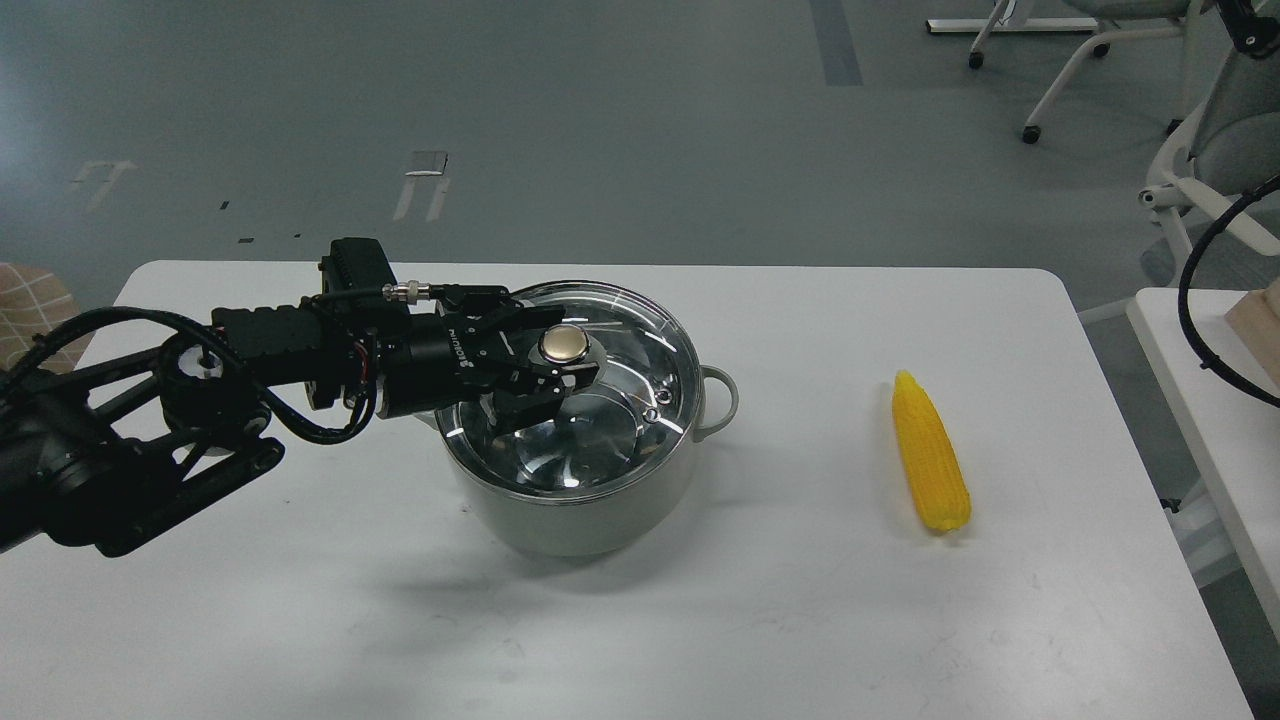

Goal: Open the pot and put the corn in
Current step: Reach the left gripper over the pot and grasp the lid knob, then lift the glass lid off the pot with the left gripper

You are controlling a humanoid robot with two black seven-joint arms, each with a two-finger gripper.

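The pale grey-green pot (570, 510) stands left of the middle of the white table (760, 620). Its round glass lid (600, 440) lies on it. My left gripper (566, 346) reaches in from the left over the lid. Its two fingers lie close against the far and near sides of the gold knob (563, 344). The yellow corn (930, 452) lies on the table to the right of the pot, pointed end away from me, well apart from the gripper. My right gripper is out of view.
The pot's right loop handle (722, 400) sticks out toward the corn. A second white table (1200, 420) with a black cable (1190, 300) stands at the right edge. Wheeled chair bases (1060, 80) stand on the floor beyond.
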